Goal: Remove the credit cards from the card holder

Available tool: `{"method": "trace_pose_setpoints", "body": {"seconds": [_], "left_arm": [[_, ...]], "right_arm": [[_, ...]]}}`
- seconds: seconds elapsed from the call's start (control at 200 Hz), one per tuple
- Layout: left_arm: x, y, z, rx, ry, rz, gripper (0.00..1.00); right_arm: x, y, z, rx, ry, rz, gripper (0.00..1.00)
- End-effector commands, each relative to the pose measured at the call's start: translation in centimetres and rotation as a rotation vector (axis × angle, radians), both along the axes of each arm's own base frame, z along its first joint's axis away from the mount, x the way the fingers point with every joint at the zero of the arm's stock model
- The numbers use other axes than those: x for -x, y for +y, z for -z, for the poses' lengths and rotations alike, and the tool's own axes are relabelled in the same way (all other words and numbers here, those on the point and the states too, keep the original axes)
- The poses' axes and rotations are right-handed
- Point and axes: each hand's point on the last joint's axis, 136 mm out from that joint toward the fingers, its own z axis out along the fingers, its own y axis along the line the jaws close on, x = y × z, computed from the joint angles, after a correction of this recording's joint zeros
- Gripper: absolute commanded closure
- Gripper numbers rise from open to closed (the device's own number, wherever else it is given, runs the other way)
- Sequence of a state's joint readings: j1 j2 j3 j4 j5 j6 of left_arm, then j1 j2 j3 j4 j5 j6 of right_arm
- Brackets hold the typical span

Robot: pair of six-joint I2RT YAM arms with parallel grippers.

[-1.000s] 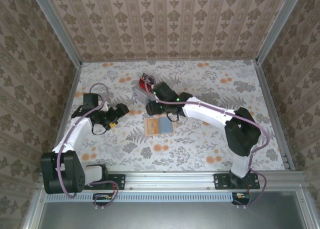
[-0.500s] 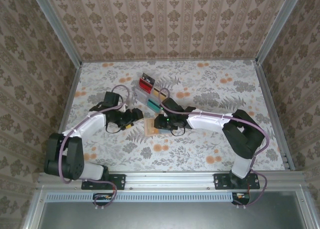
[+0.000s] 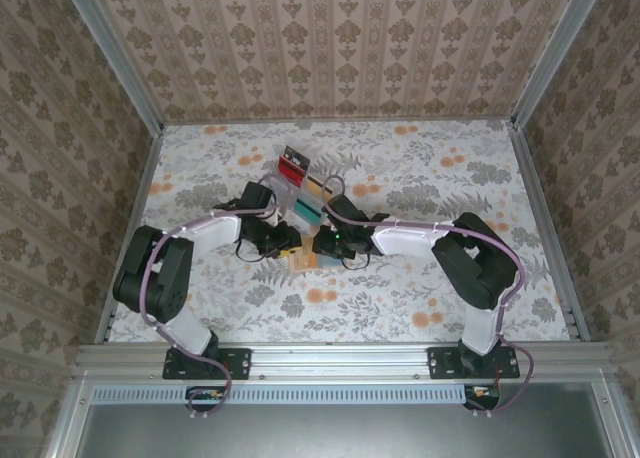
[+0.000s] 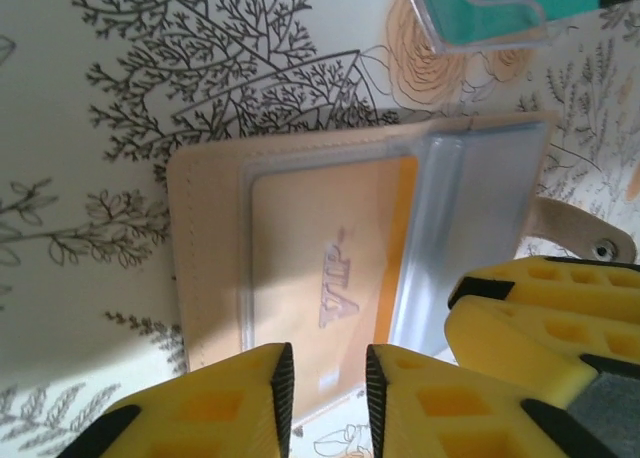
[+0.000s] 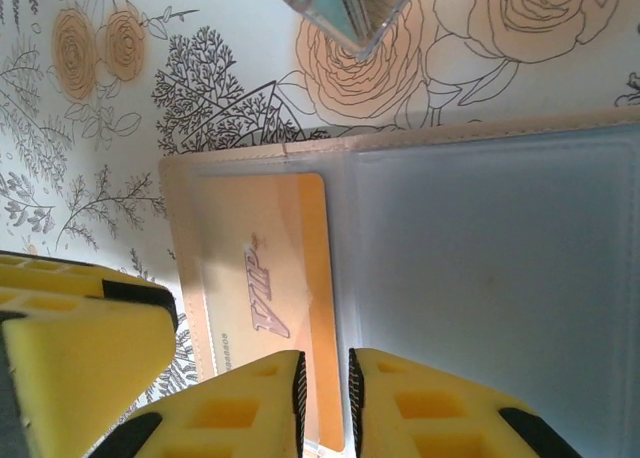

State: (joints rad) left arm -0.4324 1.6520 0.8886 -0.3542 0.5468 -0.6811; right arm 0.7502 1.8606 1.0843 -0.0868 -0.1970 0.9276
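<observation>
tan leather-like card holder (image 3: 309,258) open flat mid table (image 3: 450,178) | orange-yellow plastic credit card (image 4: 350,248) in clear pocket (image 4: 262,203) | L gripper (image 4: 325,378), R gripper (image 5: 325,380): jaws slit-narrow, hold unclear | tip: pin holder, slide card out flat

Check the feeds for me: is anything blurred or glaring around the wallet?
Left wrist: left claw blurred up close, wallet sharp, card hazy under its clear pocket, VIP readable. Right wrist: right claw soft too, lettering crisp, little glare. Top: evenly lit, wallet tiny between the claws.
</observation>
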Motion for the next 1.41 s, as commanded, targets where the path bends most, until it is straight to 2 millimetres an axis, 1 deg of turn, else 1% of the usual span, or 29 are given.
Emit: {"method": "trace_pose_setpoints", "body": {"seconds": [0.0, 0.08, 0.15, 0.23, 0.34, 0.445, 0.665, 0.84, 0.955, 1.07, 1.205, 1.29, 1.345, 1.4], "left_arm": [[-0.8, 0.2, 0.1, -0.039, -0.008, -0.013, 0.74], [-0.9, 0.6, 0.7, -0.068, -0.008, -0.028, 0.76], [-0.9, 0.4, 1.1, -0.064, 0.007, -0.032, 0.78], [-0.8, 0.4, 1.9, -0.071, 0.038, -0.043, 0.82], [-0.3, 0.9, 2.8, -0.102, 0.065, -0.068, 0.83], [0.1, 1.1, 2.9, -0.113, 0.073, -0.082, 0.83], [1.2, 2.0, 4.6, -0.154, 0.113, -0.093, 0.85], [1.5, 2.2, 5.0, -0.166, 0.117, -0.089, 0.85], [1.5, 2.1, 5.1, -0.164, 0.116, -0.078, 0.85], [1.4, 1.9, 4.8, -0.152, 0.104, -0.066, 0.83], [1.3, 1.8, 3.7, -0.14, 0.07, -0.048, 0.78], [1.0, 1.7, 2.9, -0.14, 0.047, -0.025, 0.72], [1.0, 1.7, 2.6, -0.141, 0.041, -0.009, 0.71], [1.2, 1.6, 2.6, -0.137, 0.041, 0.007, 0.72]], "right_arm": [[0.3, 1.1, 0.7, -0.045, 0.032, -0.036, 0.79], [0.2, 1.3, 0.6, -0.052, 0.029, -0.038, 0.79], [-0.1, 1.0, 0.9, -0.036, 0.032, -0.03, 0.79], [-0.1, 0.3, 1.6, 0.007, 0.041, -0.021, 0.79], [0.1, 0.0, 2.5, 0.025, 0.045, -0.029, 0.79], [0.4, 0.1, 2.8, 0.016, 0.048, -0.051, 0.79], [0.8, 1.2, 2.2, -0.083, 0.04, -0.104, 0.8], [0.6, 1.3, 1.6, -0.143, 0.029, -0.097, 0.84], [0.3, 1.1, 1.4, -0.163, 0.013, -0.086, 0.9], [0.0, 1.0, 0.9, -0.198, -0.02, -0.069, 0.96], [0.0, -0.1, 0.8, -0.183, -0.048, -0.037, 0.99], [0.1, -1.0, 0.5, -0.158, -0.066, -0.024, 0.99], [0.1, -1.6, 0.3, -0.136, -0.082, -0.018, 1.0], [0.3, -1.8, 0.0, -0.129, -0.095, -0.027, 1.0]]}}
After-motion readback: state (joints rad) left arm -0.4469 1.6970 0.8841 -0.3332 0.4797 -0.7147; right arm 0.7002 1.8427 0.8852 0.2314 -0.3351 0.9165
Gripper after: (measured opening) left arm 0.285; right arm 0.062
